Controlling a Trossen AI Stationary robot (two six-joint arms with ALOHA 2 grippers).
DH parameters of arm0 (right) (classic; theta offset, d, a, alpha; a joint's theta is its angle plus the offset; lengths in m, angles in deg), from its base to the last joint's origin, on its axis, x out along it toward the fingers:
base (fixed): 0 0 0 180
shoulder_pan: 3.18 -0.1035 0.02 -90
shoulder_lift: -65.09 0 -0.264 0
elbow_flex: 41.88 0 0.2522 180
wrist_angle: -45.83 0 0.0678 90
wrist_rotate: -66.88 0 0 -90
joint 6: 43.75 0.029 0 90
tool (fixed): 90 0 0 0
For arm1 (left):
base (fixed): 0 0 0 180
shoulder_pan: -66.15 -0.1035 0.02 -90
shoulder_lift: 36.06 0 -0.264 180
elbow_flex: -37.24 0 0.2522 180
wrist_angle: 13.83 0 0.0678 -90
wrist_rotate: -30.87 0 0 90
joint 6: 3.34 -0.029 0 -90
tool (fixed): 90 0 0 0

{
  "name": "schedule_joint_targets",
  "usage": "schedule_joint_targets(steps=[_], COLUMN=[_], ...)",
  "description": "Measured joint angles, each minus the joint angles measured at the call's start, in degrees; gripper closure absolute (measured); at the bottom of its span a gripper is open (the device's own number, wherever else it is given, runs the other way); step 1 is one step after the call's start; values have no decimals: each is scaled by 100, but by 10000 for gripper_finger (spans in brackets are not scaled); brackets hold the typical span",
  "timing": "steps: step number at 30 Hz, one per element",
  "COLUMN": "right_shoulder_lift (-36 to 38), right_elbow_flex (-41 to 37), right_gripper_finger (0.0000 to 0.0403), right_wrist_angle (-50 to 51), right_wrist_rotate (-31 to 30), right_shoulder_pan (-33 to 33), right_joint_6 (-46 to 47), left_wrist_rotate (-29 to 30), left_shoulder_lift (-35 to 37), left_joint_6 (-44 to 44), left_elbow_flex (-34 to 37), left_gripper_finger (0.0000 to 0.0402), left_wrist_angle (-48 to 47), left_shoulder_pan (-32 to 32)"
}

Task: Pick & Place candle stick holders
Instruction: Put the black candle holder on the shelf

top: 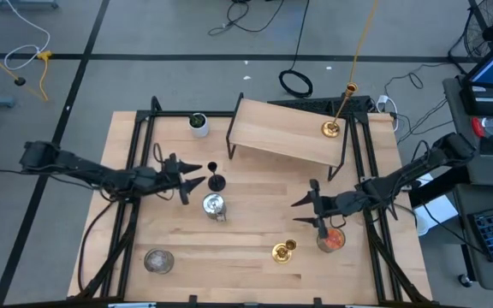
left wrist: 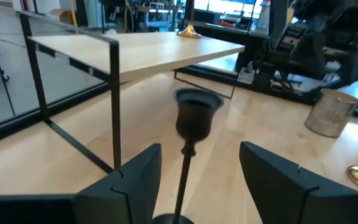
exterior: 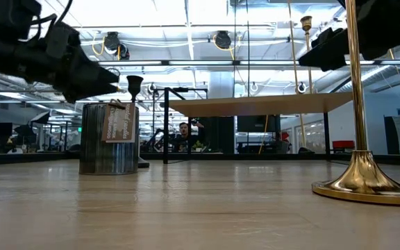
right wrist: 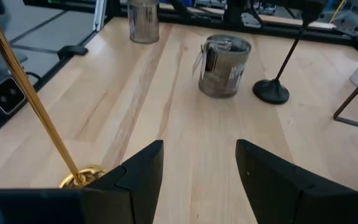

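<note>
spread wide, the left claw (left wrist: 194, 180) points at the slim black stemmed holder (left wrist: 191, 124), not gripping. it looks light and tippy, so take its stem low; the right claw (right wrist: 197, 174) hangs open, empty.

Light wooden table (top: 255, 231), small wooden shelf (top: 289, 130) with brass holder (top: 330, 128), five holders and white cup (top: 198, 123) on tabletop

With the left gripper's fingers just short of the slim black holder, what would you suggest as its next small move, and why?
Probably moving in and closing on the stem. The left gripper is open, its fingers pointing at the black stemmed candle holder without touching it, and the holder stands upright on the table in front of the wooden shelf. Once gripped, it could likely be lifted. The right gripper waits open near the orange-red cup.
</note>
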Motion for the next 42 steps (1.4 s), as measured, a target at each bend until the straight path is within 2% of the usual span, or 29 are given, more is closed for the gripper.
schedule_joint_targets(steps=[7,12,16,22,26,35,40,42], right_shoulder_lift=[0,0,0,0,0,0,0,0], right_elbow_flex=[0,0,0,0,0,0,0,0], right_gripper_finger=[206,206,206,206,206,206,206,206], right_wrist_angle=[-190,-189,-187,-185,-183,-183,-163,-163], right_wrist_rotate=[-2,-2,-2,-2,-2,-2,-2,-2], right_shoulder_pan=[2,2,2,2,2,3,3,3], right_joint_6=[-3,11,0,11,13,14,13,15], left_wrist_rotate=[184,396,170,169,131,-444,-450,-452], left_shoulder_lift=[-873,-1317,-1601,-1760,-1760,-1758,-1757,-1756], left_joint_6=[-468,-145,35,-57,-93,-456,-447,-449], left_elbow_flex=[-662,-811,-902,-962,-964,-964,-964,-964], left_gripper_finger=[181,181,181,187,224,365,372,360], left_wrist_angle=[-458,-477,-471,-359,-244,214,462,676], left_shoulder_pan=[-26,-94,-292,-481,-511,-509,-509,-509])
